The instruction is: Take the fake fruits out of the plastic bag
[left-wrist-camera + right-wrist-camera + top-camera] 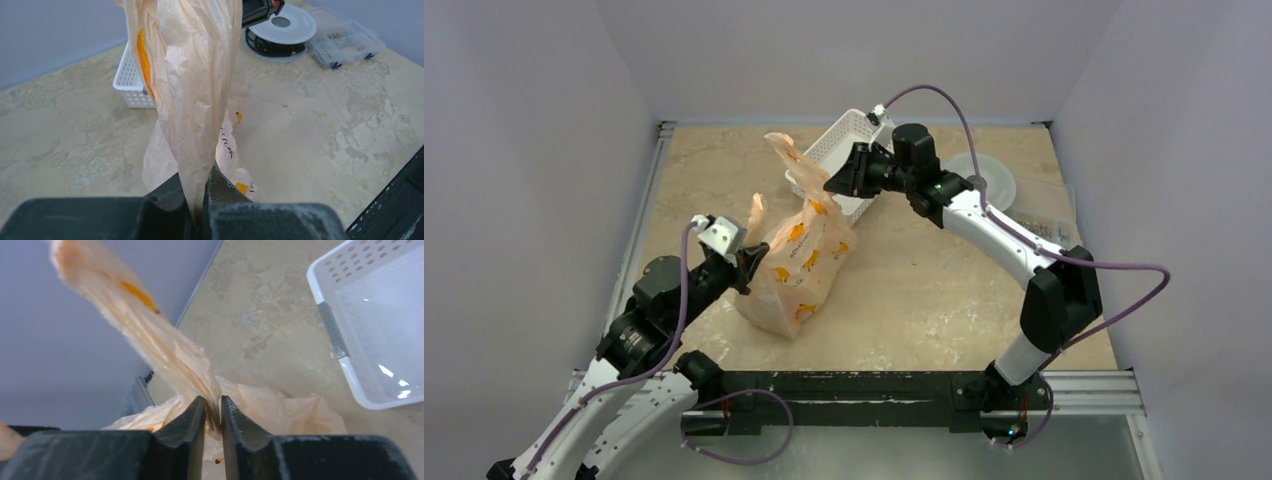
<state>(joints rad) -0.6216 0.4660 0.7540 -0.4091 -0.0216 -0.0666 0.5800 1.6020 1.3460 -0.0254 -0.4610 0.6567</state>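
While the left gripper (749,260) is clamping its jaws on the plastic bag (802,262) slumping on the worktop (924,290), the right gripper (831,185) is holding its jaws barely apart around a handle strip, can't tell if it's actually gripping, and the fake fruits are hiding inside.

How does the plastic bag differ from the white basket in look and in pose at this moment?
The plastic bag is thin, crinkled, translucent pale orange; the white basket is rigid, opaque, perforated. The bag's film sits between the fingers of the left gripper and the right gripper; neither holds the basket. Both rest on the table.
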